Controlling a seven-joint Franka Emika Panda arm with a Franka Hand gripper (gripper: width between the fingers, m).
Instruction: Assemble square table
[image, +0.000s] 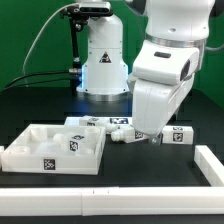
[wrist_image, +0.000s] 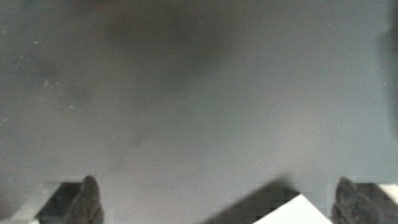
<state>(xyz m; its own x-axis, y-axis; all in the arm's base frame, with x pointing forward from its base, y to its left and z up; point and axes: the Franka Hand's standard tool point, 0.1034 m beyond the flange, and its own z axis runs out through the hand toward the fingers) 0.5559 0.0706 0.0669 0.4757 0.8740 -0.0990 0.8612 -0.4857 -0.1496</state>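
The square table top lies flat at the exterior view's left front, with raised corner sockets and tags on it. Several short white legs lie behind and beside it: one at the back, one in the middle, one at the exterior view's right. My gripper is low over the table, just beside the middle leg. In the wrist view my gripper is open, with dark fingertips far apart. A white corner of a part shows between them, with dark table beyond.
The white rail edges the work surface along the front and the exterior view's right. The arm's base stands at the back centre with cables to its left. Green backdrop behind.
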